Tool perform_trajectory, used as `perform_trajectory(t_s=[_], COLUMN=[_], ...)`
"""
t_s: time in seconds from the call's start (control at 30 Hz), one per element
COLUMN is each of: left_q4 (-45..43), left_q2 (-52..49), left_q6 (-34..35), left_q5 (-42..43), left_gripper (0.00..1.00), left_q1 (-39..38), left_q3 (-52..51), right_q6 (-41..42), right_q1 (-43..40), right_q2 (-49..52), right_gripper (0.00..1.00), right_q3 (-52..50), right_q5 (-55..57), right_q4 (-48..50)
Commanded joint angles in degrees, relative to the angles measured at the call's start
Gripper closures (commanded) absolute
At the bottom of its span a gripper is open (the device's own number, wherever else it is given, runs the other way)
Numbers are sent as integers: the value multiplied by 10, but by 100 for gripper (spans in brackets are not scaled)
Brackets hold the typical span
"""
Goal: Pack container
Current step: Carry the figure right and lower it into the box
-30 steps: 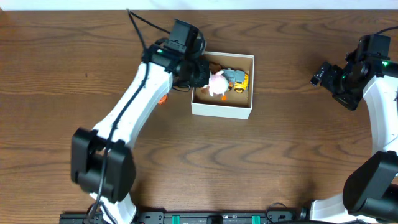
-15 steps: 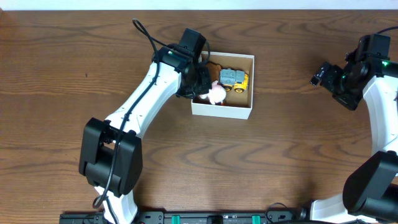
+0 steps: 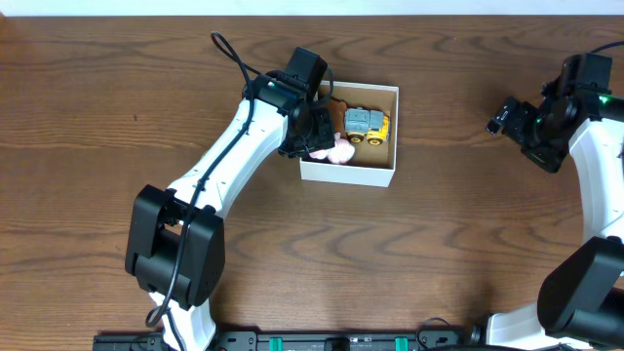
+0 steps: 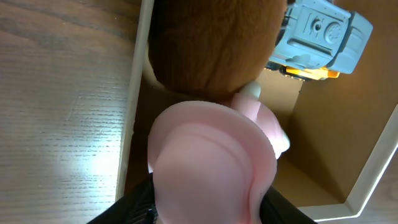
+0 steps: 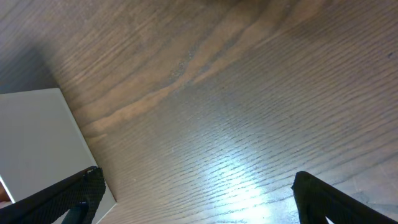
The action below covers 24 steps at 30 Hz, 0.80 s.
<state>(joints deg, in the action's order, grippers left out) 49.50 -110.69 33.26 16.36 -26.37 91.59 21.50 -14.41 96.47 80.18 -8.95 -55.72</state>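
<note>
Container (image 3: 348, 174) sits on the worktop (image 3: 97, 146) right under the left gripper (image 3: 327, 146), which is letting go of a pink toy (image 3: 340, 151) low inside its left edge beside a truck (image 3: 366, 124), while the right gripper (image 5: 196, 186) hangs spread apart, well off.

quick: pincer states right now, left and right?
Left pincer: opening, letting go of the pink toy, inside the container.
Right pincer: open, empty.

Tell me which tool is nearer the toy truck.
Left. The left tool sits in the container beside the truck, letting go of a pink toy. The right tool hangs open over the table, far to the container's right.
</note>
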Motion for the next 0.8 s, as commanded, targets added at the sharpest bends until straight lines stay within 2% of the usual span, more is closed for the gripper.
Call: perform_trajectory(t_s=[0.0,0.2,0.63,0.67,0.77], left_q4=[1,1,1,2,31], left_q2=[7,20,55,63,93], left_q6=[12,12,4,-6,-15], left_q5=[19,23,21,14,-91], left_gripper=[54,43,43,43,42], left_q1=[-1,-1,0,2,14], left_q3=[3,3,3,3,3], right_q6=[5,5,5,5,5], right_q1=[-2,-2,-2,-2,-2], right_q2=[-12,-12,-12,-12,-12], right_gripper=[1,1,1,1,1], right_q3=[6,6,6,6,6], right_q5=[6,6,15,15,15], right_q4=[0,0,2,2,2])
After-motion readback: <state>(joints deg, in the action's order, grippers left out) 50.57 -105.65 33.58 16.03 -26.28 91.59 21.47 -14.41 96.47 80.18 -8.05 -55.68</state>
